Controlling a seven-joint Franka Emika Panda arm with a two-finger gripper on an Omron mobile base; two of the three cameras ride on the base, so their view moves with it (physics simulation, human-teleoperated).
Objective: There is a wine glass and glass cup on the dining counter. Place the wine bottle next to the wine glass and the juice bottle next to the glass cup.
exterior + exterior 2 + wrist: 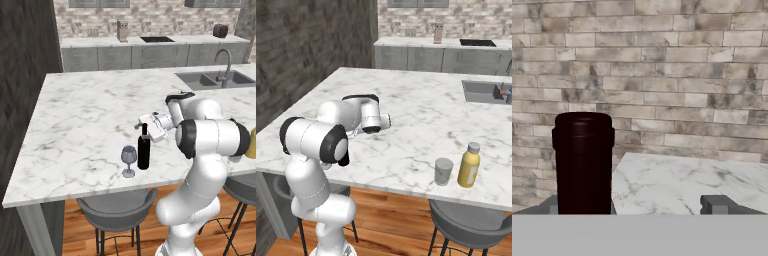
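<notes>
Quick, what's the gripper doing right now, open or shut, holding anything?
Gripper: open, fingertips spread wide at the neck of the wine bottle, which stands on the dining counter beside the wine glass; not clamped on it.

The white arm is rising from the base and folding at its dark elbow, with the forearm reaching out level and the wrist turning the claw [140, 125] sideways. In the hand view its jaws are standing wide apart, one dark fingertip [717, 204] showing clearly, the other seemingly half hidden.
</notes>
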